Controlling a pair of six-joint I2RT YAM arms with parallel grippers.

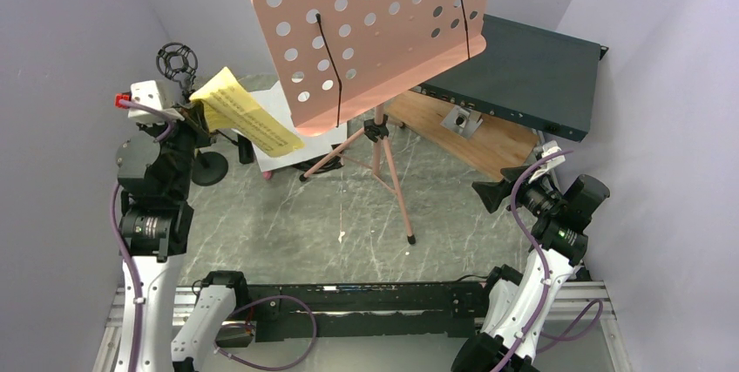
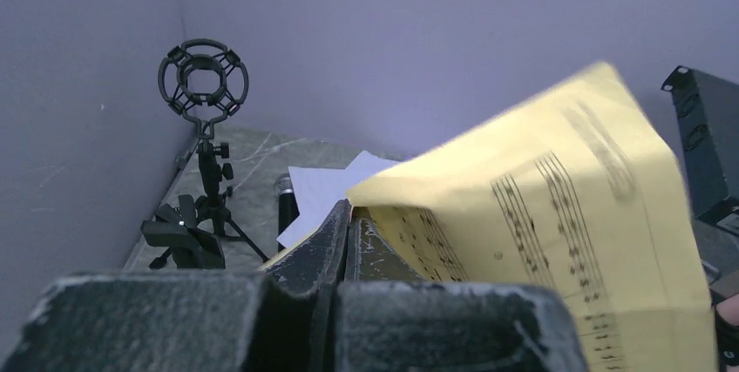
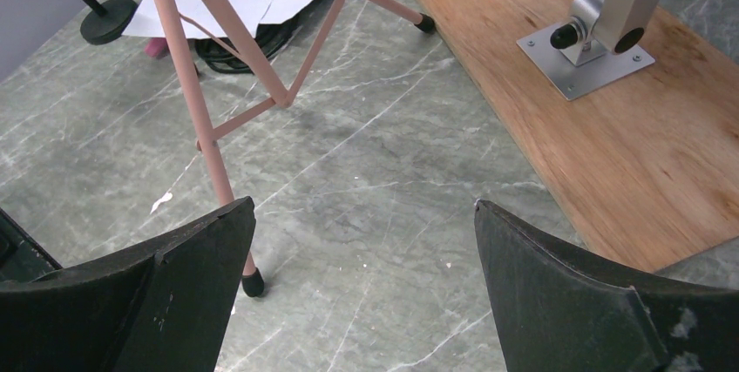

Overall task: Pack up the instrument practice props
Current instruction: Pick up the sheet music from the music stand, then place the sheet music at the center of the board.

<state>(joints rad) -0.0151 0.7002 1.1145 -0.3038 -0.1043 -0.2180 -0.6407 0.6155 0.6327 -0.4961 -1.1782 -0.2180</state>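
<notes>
The left tool (image 2: 347, 215) pinches a yellow sheet-music page (image 1: 248, 111) aloft at the left of the desk (image 1: 331, 233). The right tool (image 3: 362, 208) hangs spread wide and empty, well above the marble near the front leg of the pink music stand (image 1: 375, 32).

Plain lavender-grey walls (image 1: 61, 41) on L, back & R sides. Tabletop (image 1: 340, 224) = grey-green marble-look surface w/ pale veins, few white specks. Brown wooden board (image 1: 501, 147) lies flat at far R, silver metal bracket (image 1: 460, 119) on it; dark teal rack box (image 1: 532, 76) over its far end. Light soft, even.
</notes>
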